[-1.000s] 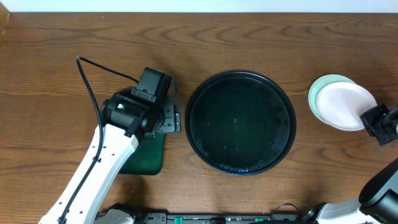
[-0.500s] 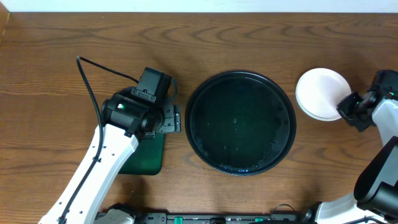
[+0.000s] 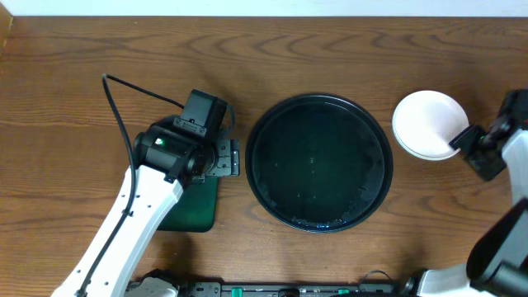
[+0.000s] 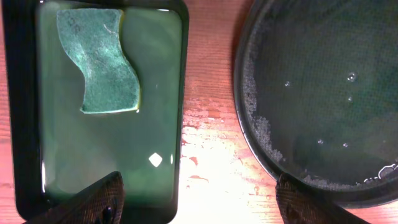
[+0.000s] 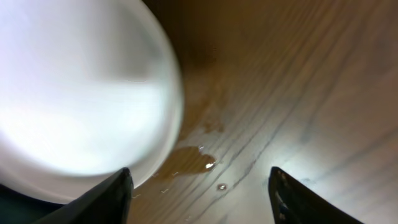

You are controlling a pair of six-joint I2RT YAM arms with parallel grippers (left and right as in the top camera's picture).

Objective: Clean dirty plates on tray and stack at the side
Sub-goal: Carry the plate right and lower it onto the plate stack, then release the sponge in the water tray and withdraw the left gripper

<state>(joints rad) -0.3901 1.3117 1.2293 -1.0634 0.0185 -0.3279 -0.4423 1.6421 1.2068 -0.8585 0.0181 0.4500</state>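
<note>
The plates (image 3: 425, 124) lie as one white round pile on the wood, right of the black tray (image 3: 318, 161). The tray holds only water drops and is also in the left wrist view (image 4: 311, 93). My right gripper (image 3: 464, 146) stands open at the pile's right edge. In the right wrist view the top plate (image 5: 81, 99) fills the upper left, and the right gripper (image 5: 202, 186) has only wet wood between its fingers. My left gripper (image 3: 224, 157) hangs open and holds nothing, between the small green tray and the black tray; the left wrist view (image 4: 199, 199) shows the same.
A dark green rectangular tray (image 4: 155, 93) left of the black tray holds a green sponge (image 4: 106, 62). Only a corner of that green tray (image 3: 194, 210) shows under the left arm overhead. A black cable (image 3: 124, 87) loops along the left arm. Water drops (image 5: 193, 158) lie beside the plates.
The right gripper carried a white plate left onto the pale mint one, then opened and let it go. The left arm has not moved.
</note>
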